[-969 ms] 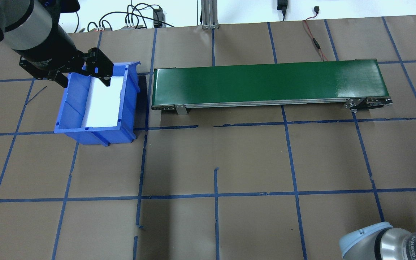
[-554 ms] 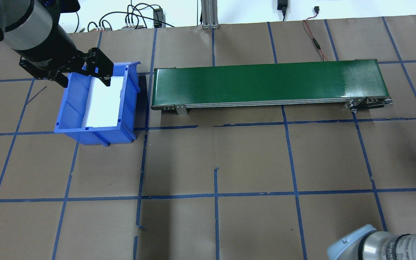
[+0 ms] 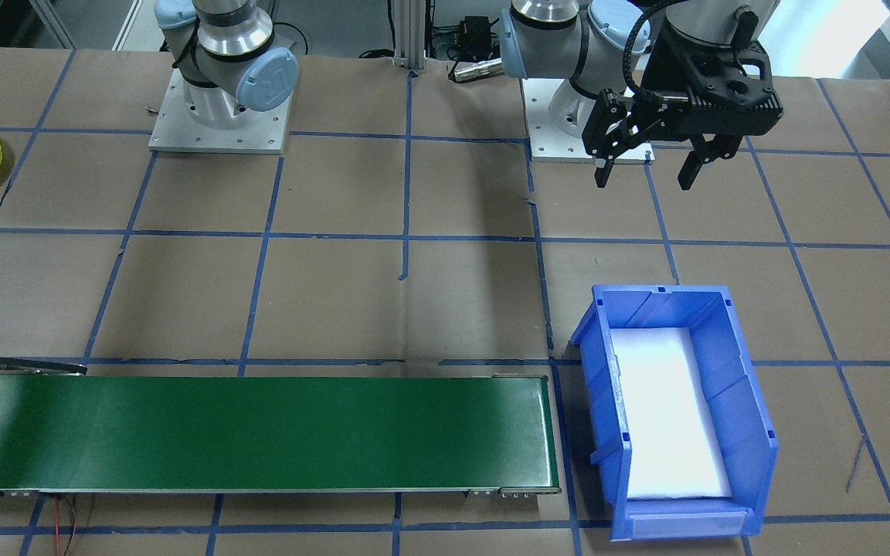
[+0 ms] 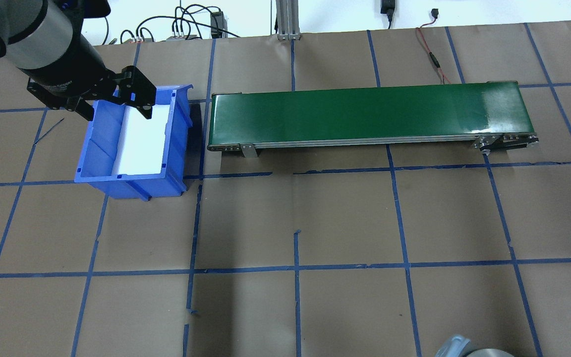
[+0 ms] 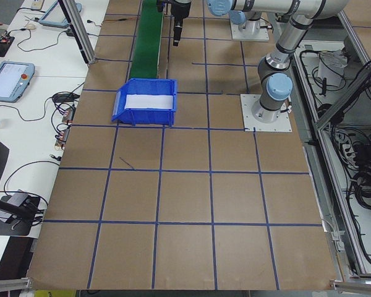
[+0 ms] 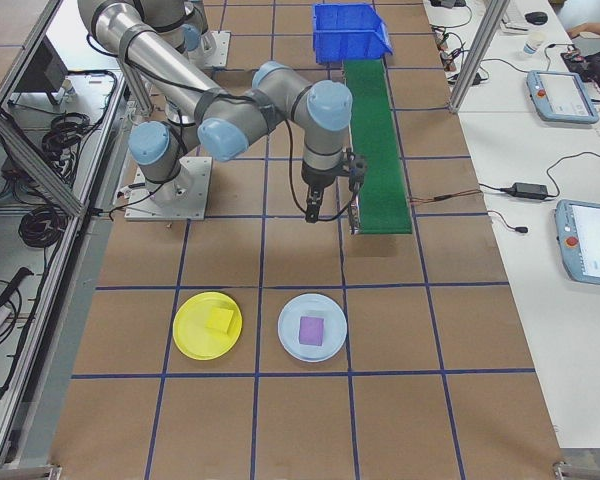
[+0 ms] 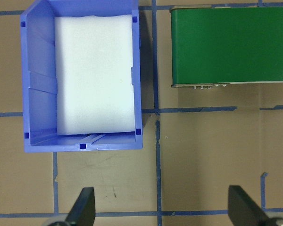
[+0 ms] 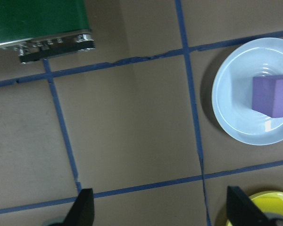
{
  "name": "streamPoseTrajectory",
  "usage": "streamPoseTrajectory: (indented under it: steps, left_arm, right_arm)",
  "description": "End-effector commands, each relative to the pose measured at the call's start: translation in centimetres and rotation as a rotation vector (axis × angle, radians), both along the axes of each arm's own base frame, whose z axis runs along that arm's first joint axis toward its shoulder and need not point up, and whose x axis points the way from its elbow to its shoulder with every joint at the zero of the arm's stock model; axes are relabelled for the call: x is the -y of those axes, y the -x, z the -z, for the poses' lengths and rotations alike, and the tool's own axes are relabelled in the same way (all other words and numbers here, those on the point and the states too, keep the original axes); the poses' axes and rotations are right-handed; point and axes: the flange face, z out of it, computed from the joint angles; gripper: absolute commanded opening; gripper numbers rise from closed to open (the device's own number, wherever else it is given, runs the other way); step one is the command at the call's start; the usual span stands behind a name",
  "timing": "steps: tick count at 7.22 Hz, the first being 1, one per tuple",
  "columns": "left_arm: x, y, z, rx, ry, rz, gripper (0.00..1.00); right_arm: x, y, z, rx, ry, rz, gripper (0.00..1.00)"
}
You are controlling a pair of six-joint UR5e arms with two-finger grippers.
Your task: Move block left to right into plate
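— Our left gripper (image 3: 644,168) hangs above the table beside the blue bin (image 3: 677,417), jaws spread wide, holding nothing. And the right one?

— We see our right gripper (image 6: 332,200) near the green conveyor (image 6: 376,140) end, fingers apart and empty. The yellow block (image 6: 218,320) lies in the yellow plate (image 6: 208,325), beside a pale blue plate (image 6: 312,327) bearing a purple block (image 6: 311,329).
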Motion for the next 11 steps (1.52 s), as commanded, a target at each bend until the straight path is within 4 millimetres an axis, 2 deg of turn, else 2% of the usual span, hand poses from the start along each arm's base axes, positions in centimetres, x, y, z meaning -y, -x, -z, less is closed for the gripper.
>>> streamPoseTrajectory:
  steps: [1, 2, 4, 6, 11]
  left_arm:
    - [0.0, 0.0, 0.1, 0.0, -0.002, 0.0, 1.0]
    - [0.0, -0.1, 0.1, 0.0, -0.002, -0.002, 1.0]
    - [0.0, -0.1, 0.2, 0.0, -0.003, -0.002, 1.0]
    - [0.0, -0.1, 0.2, 0.0, -0.002, -0.002, 1.0]
    - [0.0, 0.0, 0.2, 0.0, -0.002, 0.0, 1.0]
  right_arm:
    - [1.5, -14.3, -2.6, -0.012, 0.017, -0.024, 1.0]
    - [1.4, -20.1, -2.9, -0.008, 0.004, -0.018, 1.0]
    - [0.8, -29.9, -3.5, -0.005, 0.03, 0.062, 1.0]
    - [0.3, -36.3, -4.4, 0.001, 0.083, 0.159, 1.0]
    - [0.9, -36.7, -4.6, 0.006, 0.114, 0.093, 1.0]
